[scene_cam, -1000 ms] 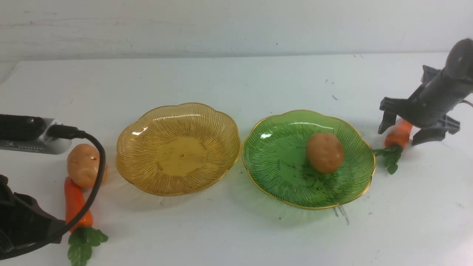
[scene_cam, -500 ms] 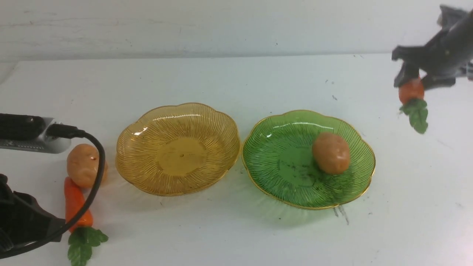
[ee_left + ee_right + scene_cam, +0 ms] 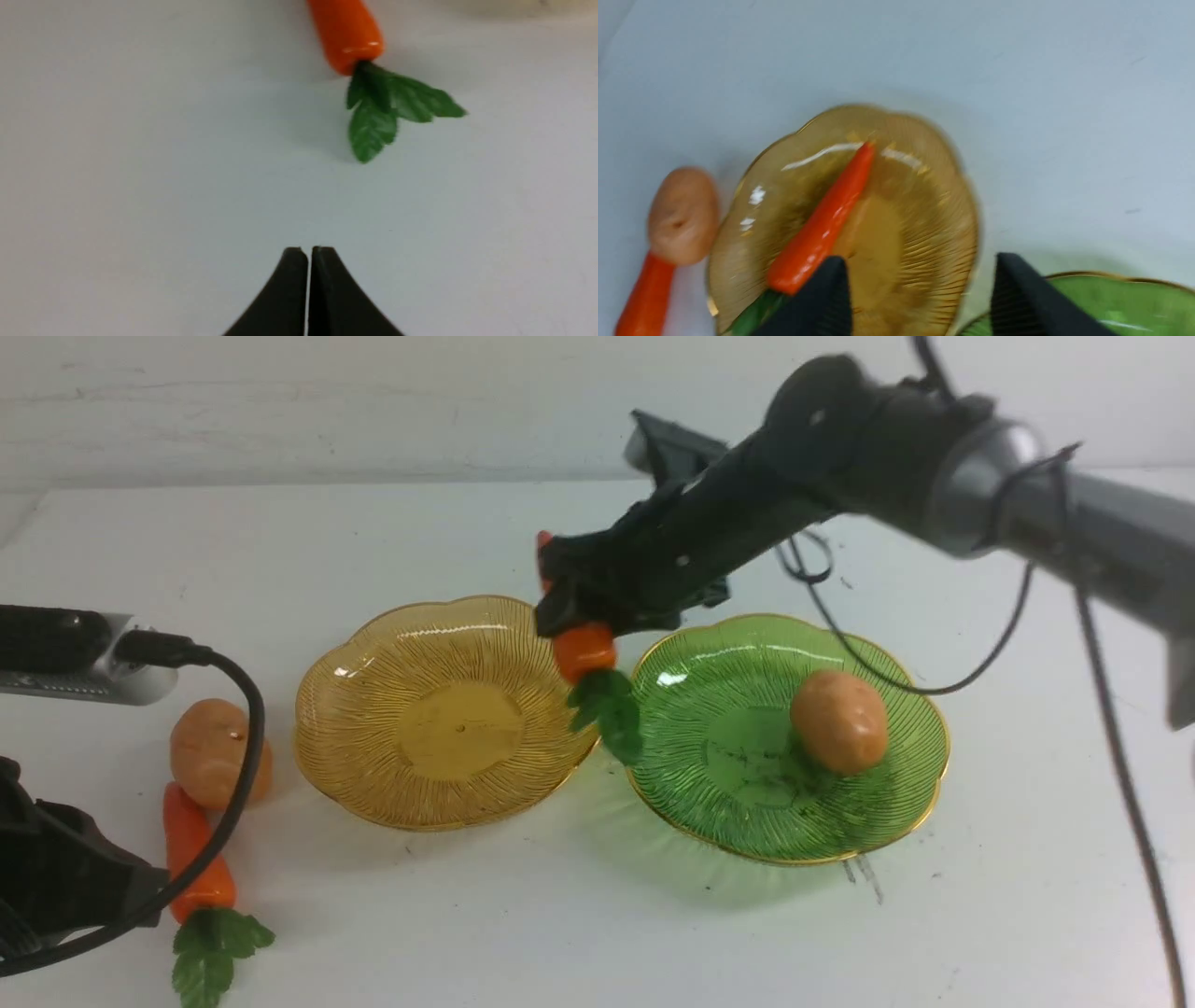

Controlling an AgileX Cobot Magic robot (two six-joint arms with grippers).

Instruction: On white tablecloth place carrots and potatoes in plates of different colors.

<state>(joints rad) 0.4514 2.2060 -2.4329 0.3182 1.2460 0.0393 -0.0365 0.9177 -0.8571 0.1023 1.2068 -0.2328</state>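
Near-left edge of the bench (image 3: 560,933): our left jaws clenched empty by a loose carrot (image 3: 191,849) and loose potato (image 3: 217,751). Farther in, the green plate (image 3: 709,803) holds a second potato (image 3: 838,721); our right jaws apparently grip a lifted carrot (image 3: 583,651) above the amber plate (image 3: 373,747).

White tablecloth (image 3: 597,933) right across, peppered with small dark specks and scuffs. On the left, the amber plate (image 3: 448,728): see-through yellow, fine ribs fanning out, thin gold line round the scalloped rim. Right of it the green plate (image 3: 719,756), same ribs, same gold edge. Potato (image 3: 838,721) on the green one: glossy tan-brown. Second potato (image 3: 207,751) far left, same tan. Carrot (image 3: 583,651) at the black right end effector (image 3: 571,611): bright orange, dark green leaves. Second carrot (image 3: 191,859) near left, orange and leafy green too. Left end effector (image 3: 308,280) black, cable (image 3: 245,775) black.
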